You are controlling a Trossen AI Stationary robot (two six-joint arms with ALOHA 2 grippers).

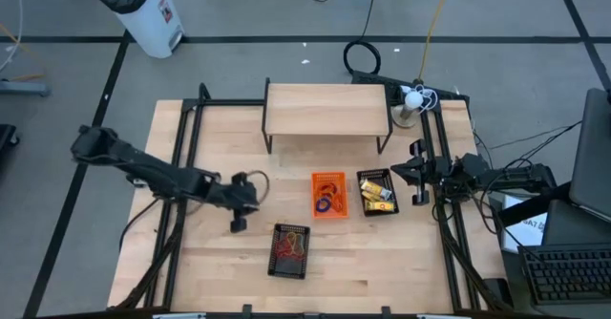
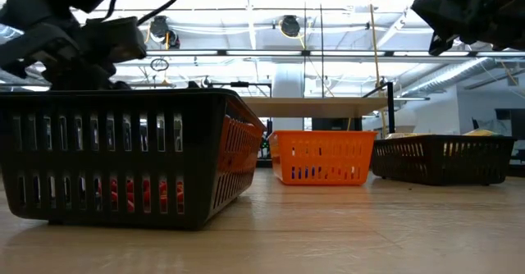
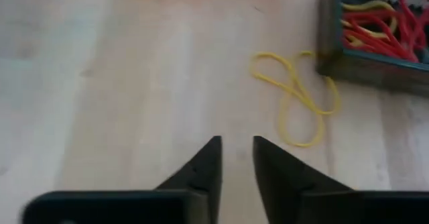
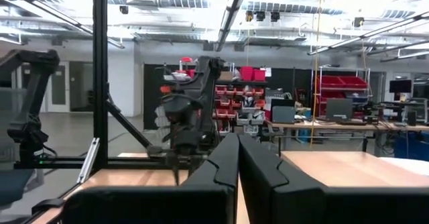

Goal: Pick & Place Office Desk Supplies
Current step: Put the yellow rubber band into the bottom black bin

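Yellow rubber band (image 3: 295,96), thin and twisted into a loose figure-eight, lies flat on the pale wooden tabletop (image 1: 220,262), one end touching the outer wall of the black basket (image 1: 290,250) that holds red and yellow bands. The left wrist view shows it just ahead of the left end effector (image 3: 236,158) and off to the basket's side; its long axis runs from the basket's corner out toward the fingers, with the smaller loop lying along the basket's wall. The left end effector hovers over the tabletop beside the black basket, its two dark fingers (image 3: 201,170) parted by a narrow gap with nothing between them. The band looks nearly weightless, soft and floppy, likely to sag, stretch or slip from a weak pinch; the crossing where the two loops meet seems the best place to take hold, since strands bunch there. Farther across the tabletop sit an orange basket (image 1: 328,196) with small rings and a dark basket (image 1: 377,193) with yellow packets. The right end effector (image 1: 418,174) waits raised beside that dark basket, fingers pressed together and empty.
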